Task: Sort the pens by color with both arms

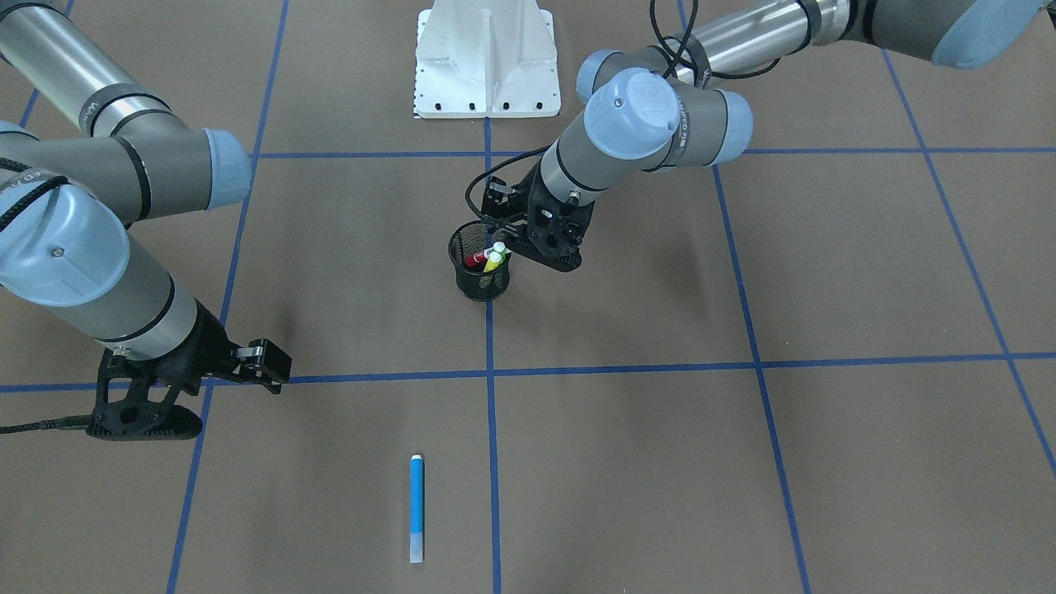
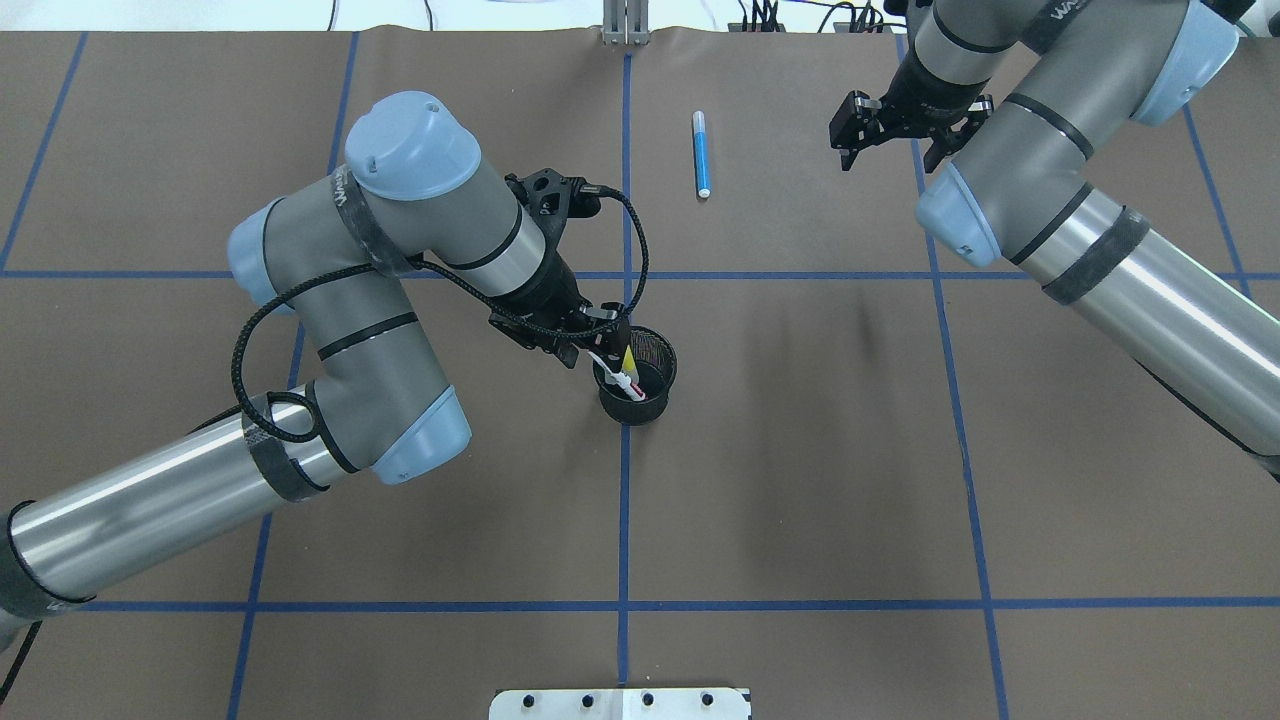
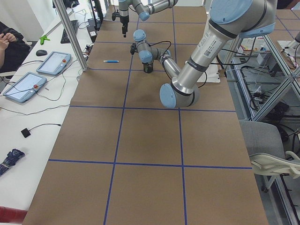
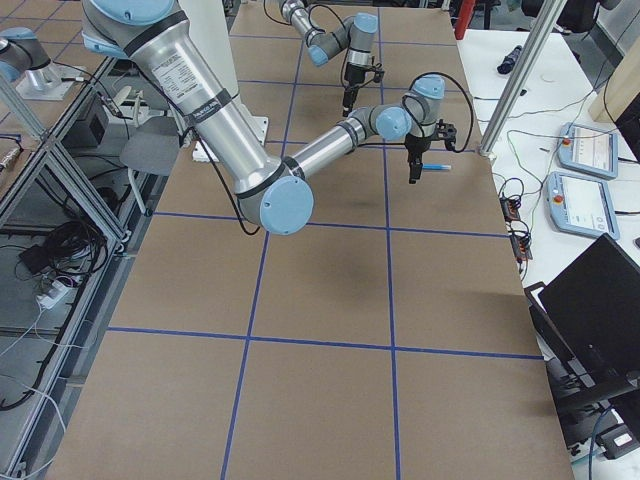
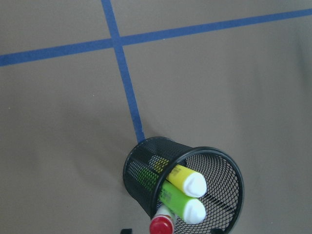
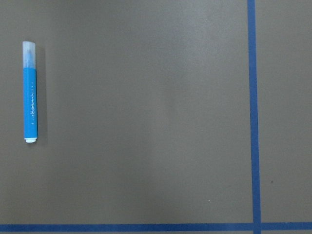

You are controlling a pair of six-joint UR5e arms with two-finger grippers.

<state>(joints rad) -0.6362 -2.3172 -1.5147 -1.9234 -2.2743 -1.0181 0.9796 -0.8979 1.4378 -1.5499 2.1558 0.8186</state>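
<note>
A black mesh cup stands at the table's middle and holds a yellow pen, a green pen and a red pen. My left gripper hangs tilted over the cup's rim. Its jaws are apart, and the red pen's top lies between them. The blue pen lies flat on the far side of the table, also in the overhead view and the right wrist view. My right gripper is open and empty, raised to the right of the blue pen.
The white base mount sits at the robot's edge of the table. Blue tape lines divide the brown table into squares. Tablets and cables lie on the operators' bench beyond the table's far side.
</note>
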